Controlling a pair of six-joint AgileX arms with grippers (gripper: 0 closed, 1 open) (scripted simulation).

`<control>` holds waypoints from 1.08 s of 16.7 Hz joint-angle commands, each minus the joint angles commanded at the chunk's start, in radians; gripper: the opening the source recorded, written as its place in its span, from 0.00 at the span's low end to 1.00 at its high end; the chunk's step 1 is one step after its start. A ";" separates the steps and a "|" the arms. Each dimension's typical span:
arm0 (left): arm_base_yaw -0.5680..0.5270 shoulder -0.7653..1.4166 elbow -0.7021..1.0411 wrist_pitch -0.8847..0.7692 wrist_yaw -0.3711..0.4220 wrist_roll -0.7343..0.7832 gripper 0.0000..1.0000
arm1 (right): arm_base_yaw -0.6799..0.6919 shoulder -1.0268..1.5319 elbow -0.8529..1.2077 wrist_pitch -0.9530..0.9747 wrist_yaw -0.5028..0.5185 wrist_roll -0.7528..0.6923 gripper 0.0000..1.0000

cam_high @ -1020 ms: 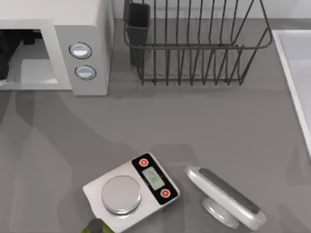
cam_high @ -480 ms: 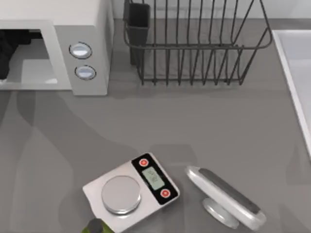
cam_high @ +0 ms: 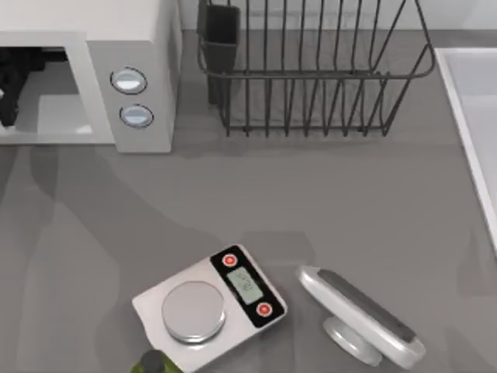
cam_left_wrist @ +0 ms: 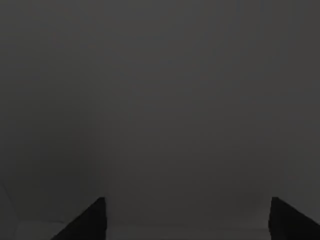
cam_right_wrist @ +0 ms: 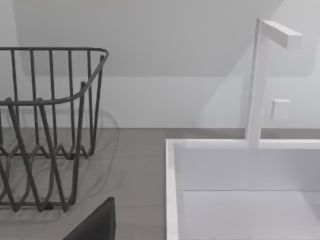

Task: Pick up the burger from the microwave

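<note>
Deep inside microwave (cam_high: 132, 47): left arm (cam_high: 9, 85).

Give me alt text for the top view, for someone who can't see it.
A white microwave stands at the table's far left, door open, with the dark left arm reaching into its cavity. A dark wire dish rack stands beside it, and a silver kitchen scale with red buttons lies near the front edge.

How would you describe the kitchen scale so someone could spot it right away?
Start from the big white microwave at the table's far left, then come to the near edge. The scale is the flat silver slab with a round weighing plate, a small display and two red buttons, left of a white tilted stand-mounted gadget.
</note>
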 joint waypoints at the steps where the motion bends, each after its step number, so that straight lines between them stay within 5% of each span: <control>1: -0.011 -0.011 -0.011 -0.004 -0.010 -0.005 0.00 | 0.000 0.000 0.000 0.000 0.000 0.000 1.00; 5: -0.145 -0.153 -0.136 -0.057 -0.133 -0.060 0.00 | 0.000 0.000 0.000 0.000 0.000 0.000 1.00; 14: -0.665 -0.766 -0.628 -0.256 -0.595 -0.267 0.00 | 0.000 0.000 0.000 0.000 0.000 0.000 1.00; 18: -0.797 -0.902 -0.758 -0.311 -0.719 -0.323 0.00 | 0.000 0.000 0.000 0.000 0.000 0.000 1.00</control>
